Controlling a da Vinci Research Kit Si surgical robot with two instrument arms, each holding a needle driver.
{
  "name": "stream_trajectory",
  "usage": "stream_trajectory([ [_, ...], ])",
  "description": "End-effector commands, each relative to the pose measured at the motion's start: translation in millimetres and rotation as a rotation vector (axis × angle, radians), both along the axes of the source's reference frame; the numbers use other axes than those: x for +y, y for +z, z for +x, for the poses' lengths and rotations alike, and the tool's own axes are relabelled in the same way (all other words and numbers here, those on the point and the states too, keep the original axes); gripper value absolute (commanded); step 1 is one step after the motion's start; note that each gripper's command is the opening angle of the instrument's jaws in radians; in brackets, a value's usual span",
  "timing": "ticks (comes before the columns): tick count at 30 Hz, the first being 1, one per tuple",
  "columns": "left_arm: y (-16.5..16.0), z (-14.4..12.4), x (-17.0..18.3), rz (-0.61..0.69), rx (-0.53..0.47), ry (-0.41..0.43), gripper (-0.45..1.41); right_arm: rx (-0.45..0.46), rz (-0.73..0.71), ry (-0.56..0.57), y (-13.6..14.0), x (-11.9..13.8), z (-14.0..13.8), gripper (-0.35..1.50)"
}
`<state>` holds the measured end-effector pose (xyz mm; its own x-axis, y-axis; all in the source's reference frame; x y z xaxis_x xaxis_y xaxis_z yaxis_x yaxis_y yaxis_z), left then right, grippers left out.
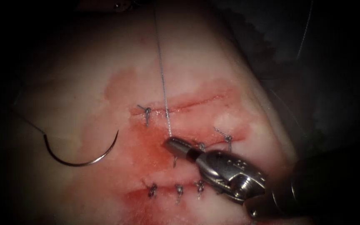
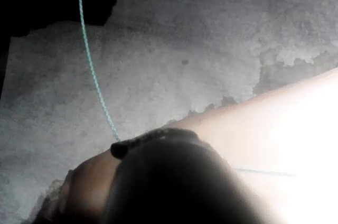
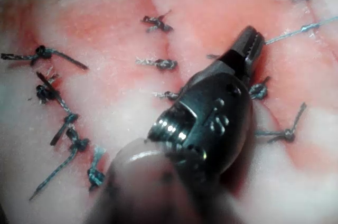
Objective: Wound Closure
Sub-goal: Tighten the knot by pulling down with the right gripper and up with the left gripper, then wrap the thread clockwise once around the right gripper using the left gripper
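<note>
My right tool (image 1: 171, 143) comes in from the lower right, its jaws shut on the thread (image 1: 162, 79) just below the upper cut (image 1: 196, 101). From the jaws the thread runs taut, crosses that cut and leaves at the top. In the right wrist view the same jaws (image 3: 251, 42) pinch the thread (image 3: 296, 31) among tied stitches. The curved needle (image 1: 78, 165) lies free on the tissue (image 1: 84, 96) left of the cuts, held by neither tool, its tail of thread trailing up and left. In the left wrist view the left tool (image 2: 119, 150) is a dark blur with thread (image 2: 90, 60) rising from its tip.
Tied stitches with short cut ends sit on the cuts: one knot (image 1: 147, 111) at the upper cut's left end, one (image 1: 228, 137) to the right, a row (image 1: 178, 190) along the lower cut. Red fluid (image 1: 146, 158) stains the middle. Dark cloth (image 1: 313, 83) lies right of the tissue.
</note>
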<state>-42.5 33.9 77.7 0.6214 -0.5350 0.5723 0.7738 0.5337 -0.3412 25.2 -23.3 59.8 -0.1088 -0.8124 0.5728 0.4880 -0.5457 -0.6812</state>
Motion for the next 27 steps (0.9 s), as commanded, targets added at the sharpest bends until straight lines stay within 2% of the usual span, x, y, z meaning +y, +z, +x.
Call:
stream_trajectory([
  [1,0.1,-0.5,1.1,-0.006,-0.002,-0.002,-0.45,0.003,0.001,-0.002,0.4,-0.7,0.5,-0.35],
  [15,0.0,-1.0,1.4,-0.017,-0.002,-0.012,-0.45,0.014,0.008,-0.037,0.2,-1.4,0.5,-0.35],
  [16,0.0,-0.9,1.4,-0.018,0.002,-0.007,-0.45,0.014,0.008,-0.037,0.1,-1.4,0.5,-0.35],
  [17,-0.1,-1.0,1.2,-0.019,-0.036,0.025,-0.45,0.009,0.012,-0.029,0.0,-0.7,0.8,-0.33],
  [18,-0.3,-1.1,1.0,-0.026,-0.057,0.041,-0.45,0.008,0.004,-0.008,-0.1,-0.2,0.8,-0.01],
  [19,-0.8,-1.2,0.5,-0.041,-0.073,0.06,-0.45,0.016,-0.009,0.031,-0.4,0.6,0.7,0.62],
  [20,-2.1,-1.6,-0.1,-0.046,-0.087,0.057,-0.45,0.015,-0.03,0.112,-1.1,2.2,0.4,0.88],
  [21,-3.2,-2.1,-0.5,-0.035,-0.12,0.043,-0.45,0.026,-0.035,0.148,-1.6,3.4,0.1,0.96],
  [23,-5.2,-2.9,-0.9,-0.007,-0.179,0.012,-0.45,0.031,-0.052,0.201,-2.4,5.1,-0.2,1.26],
  [26,-8.7,-4.4,-1.5,0.011,-0.293,-0.014,-0.45,0.083,-0.08,0.296,-3.7,7.6,-0.9,1.31],
  [27,-10.2,-4.9,-1.7,0.019,-0.345,-0.031,-0.45,0.103,-0.087,0.316,-4.1,8.2,-1.2,1.25],
])
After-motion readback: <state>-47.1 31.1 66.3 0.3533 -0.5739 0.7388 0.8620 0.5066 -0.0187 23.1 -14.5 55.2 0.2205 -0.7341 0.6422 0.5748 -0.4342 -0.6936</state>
